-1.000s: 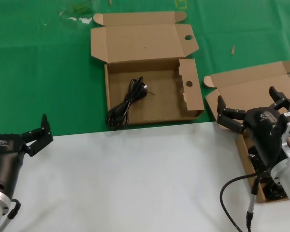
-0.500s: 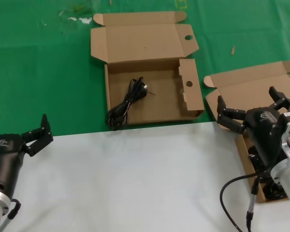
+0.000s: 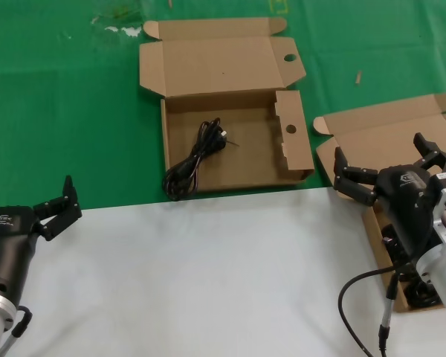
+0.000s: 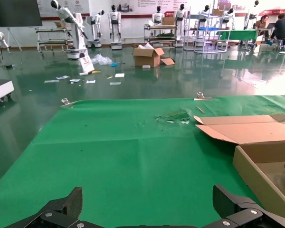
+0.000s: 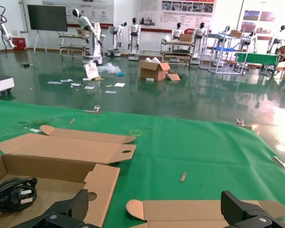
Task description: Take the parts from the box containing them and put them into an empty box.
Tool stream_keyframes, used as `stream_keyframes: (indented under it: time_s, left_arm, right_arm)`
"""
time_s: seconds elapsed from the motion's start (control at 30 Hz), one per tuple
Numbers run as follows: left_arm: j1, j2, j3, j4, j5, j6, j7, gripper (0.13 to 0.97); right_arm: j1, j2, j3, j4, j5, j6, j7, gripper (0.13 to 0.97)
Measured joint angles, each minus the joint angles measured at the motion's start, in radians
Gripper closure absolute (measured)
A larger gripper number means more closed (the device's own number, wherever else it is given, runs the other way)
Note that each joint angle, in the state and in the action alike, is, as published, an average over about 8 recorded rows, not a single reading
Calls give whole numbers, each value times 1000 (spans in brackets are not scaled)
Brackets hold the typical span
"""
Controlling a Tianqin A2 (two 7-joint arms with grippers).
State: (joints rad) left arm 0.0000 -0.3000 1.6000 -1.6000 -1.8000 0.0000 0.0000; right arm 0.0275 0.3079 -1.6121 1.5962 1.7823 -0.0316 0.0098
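1 black cable bundle [image 3: 195, 158] already lies in the holed box [image 3: 293, 165], while the right gripper [image 3: 390, 168], fingers spread, hovers over the plain box [image 3: 372, 141] where more cables [image 3: 395, 249] seemingly remain, and the left gripper [image 3: 57, 204] waits open nearby.

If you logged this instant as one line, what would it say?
right gripper: open, above source box | left gripper: open, idle, near table edge | box with round holes: holds one cable bundle
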Motion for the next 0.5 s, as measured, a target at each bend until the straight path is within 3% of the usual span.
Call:
stream_keyframes:
  time_s: [0.5]
  left_arm:
    - [0, 0, 0, 0, 0, 0, 0, 132]
  right_arm:
    - [0, 0, 0, 0, 0, 0, 0, 129]
